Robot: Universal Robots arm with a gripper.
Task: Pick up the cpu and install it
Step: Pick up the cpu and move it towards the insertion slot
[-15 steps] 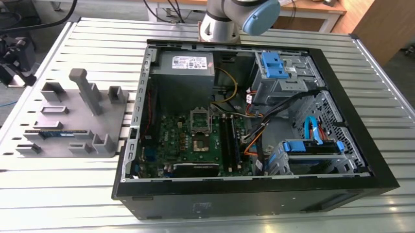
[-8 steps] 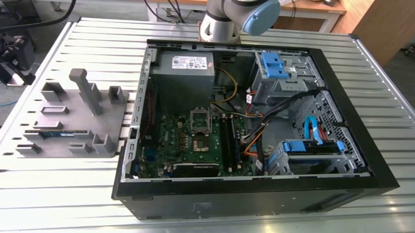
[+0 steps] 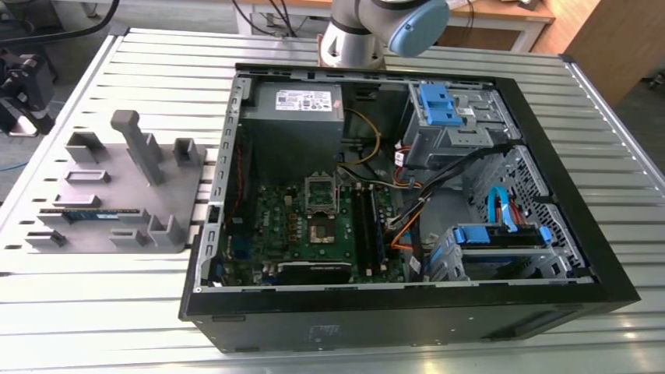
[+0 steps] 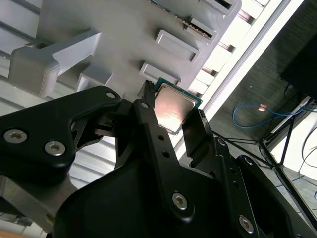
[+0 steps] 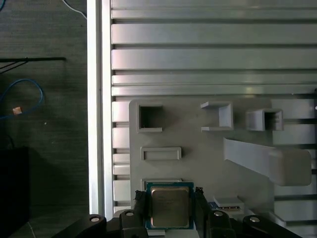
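First wrist view: one claw (image 5: 170, 199) is clenched on one cpu (image 5: 169, 209), with its two black fingers (image 5: 140, 204) set against opposite edges of the chip. The cpu is directly over one grey holder plate (image 5: 198, 163), near the plate's edge; it is lifted clear. Exterior view: the plate rests on the desk (image 3: 104, 327), at the exterior view's left of one open computer case (image 3: 416, 327), and carries one memory stick (image 3: 89, 212). One motherboard (image 3: 265, 234) lies inside the case. The desk is slatted aluminium. Beyond its edge is a dark floor (image 5: 44, 148) with one blue cable (image 5: 41, 96).
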